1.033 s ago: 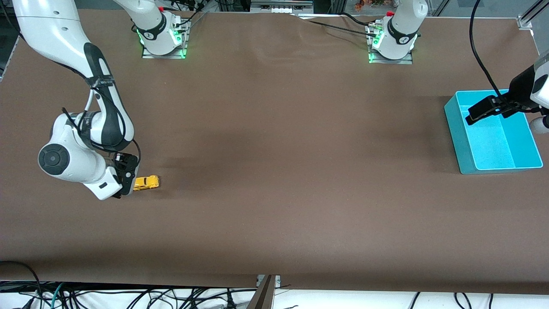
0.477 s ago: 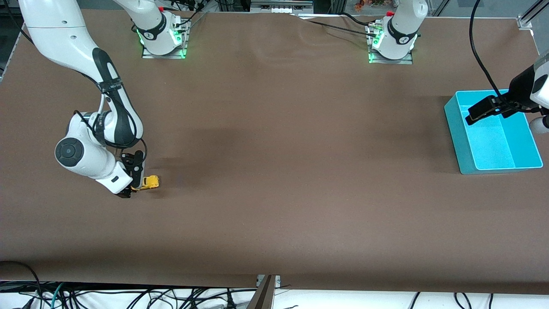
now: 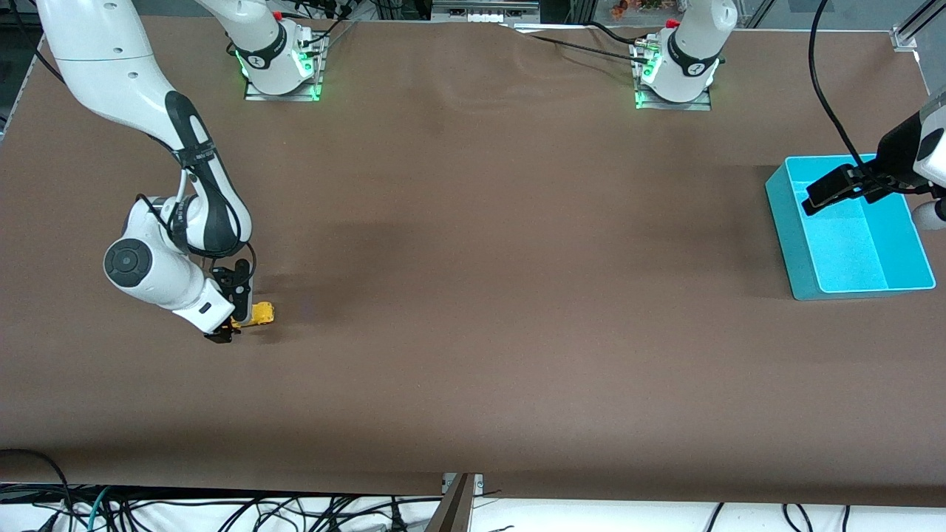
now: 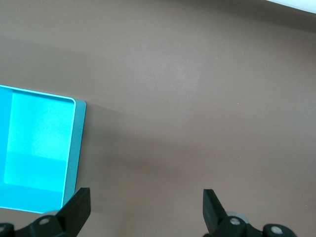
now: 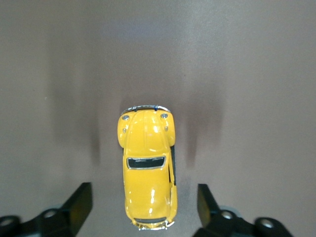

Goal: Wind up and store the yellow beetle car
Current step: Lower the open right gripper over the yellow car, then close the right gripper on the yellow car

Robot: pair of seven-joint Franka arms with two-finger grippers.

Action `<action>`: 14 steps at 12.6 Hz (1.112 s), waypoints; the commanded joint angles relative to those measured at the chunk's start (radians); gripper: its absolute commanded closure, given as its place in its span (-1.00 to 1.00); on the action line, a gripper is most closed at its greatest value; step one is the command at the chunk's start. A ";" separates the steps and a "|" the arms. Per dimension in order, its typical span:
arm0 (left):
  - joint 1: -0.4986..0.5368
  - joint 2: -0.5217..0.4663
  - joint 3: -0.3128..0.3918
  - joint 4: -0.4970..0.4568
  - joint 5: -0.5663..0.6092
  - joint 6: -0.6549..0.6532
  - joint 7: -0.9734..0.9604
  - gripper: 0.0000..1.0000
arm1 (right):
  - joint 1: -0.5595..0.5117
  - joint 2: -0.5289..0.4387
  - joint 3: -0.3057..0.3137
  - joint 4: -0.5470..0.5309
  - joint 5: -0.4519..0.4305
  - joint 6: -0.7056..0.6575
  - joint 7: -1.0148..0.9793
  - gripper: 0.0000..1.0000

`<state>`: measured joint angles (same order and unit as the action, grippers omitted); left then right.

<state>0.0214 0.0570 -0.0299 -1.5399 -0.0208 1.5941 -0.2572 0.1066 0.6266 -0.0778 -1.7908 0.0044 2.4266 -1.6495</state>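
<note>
Progress since a second ago: my right gripper [image 3: 235, 323] has slid in over the yellow beetle car [image 3: 260, 313], which hasn't budged from its spot on the brown table [image 3: 473, 295] toward the right arm's end. Through the right wrist view the car [image 5: 147, 171] sits between the fingers [image 5: 77, 204], which stand apart on either side with a gap to each flank, so nothing is held yet; I judge the pinch comes next. Open tabletop surrounds the car, well clear of every edge, so pulling it back to wind has room. My left gripper [image 4: 144, 210] waits wide open over the teal bin [image 3: 887, 288] at the left arm's end
</note>
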 commanded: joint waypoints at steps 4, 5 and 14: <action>0.002 0.004 -0.001 0.012 -0.008 -0.006 0.015 -1.00 | -0.004 -0.004 0.009 -0.004 0.028 0.017 -0.020 0.49; 0.002 0.004 -0.001 0.012 -0.008 -0.005 0.015 -1.00 | -0.001 -0.005 0.009 -0.004 0.048 0.013 -0.018 0.67; 0.002 0.004 -0.001 0.014 -0.008 -0.005 0.015 -1.00 | 0.028 -0.005 0.058 -0.004 0.085 -0.006 0.103 0.81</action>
<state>0.0214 0.0570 -0.0299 -1.5398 -0.0208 1.5941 -0.2572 0.1340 0.6237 -0.0212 -1.7898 0.0749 2.4314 -1.5511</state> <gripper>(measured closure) 0.000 0.595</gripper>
